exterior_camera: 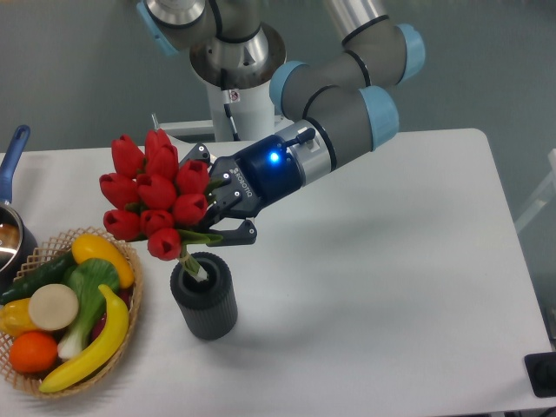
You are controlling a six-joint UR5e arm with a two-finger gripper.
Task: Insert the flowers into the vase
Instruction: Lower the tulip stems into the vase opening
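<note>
The flowers [156,191], a tight bunch of glossy red tulip buds with green leaves, tilt up to the left over the table. Their green stems run down into the round mouth of the vase [205,301], a short dark grey ribbed cylinder standing near the table's front left. My gripper [217,213] comes in from the right, shut on the flowers just below the buds, above the vase mouth. The stem ends inside the vase are hidden.
A woven wicker basket [130,261] with plastic fruit and vegetables stands just left of the vase. A pot with a blue handle [12,156] sits at the left edge. The robot's base [234,95] rises at the back of the white table [391,287].
</note>
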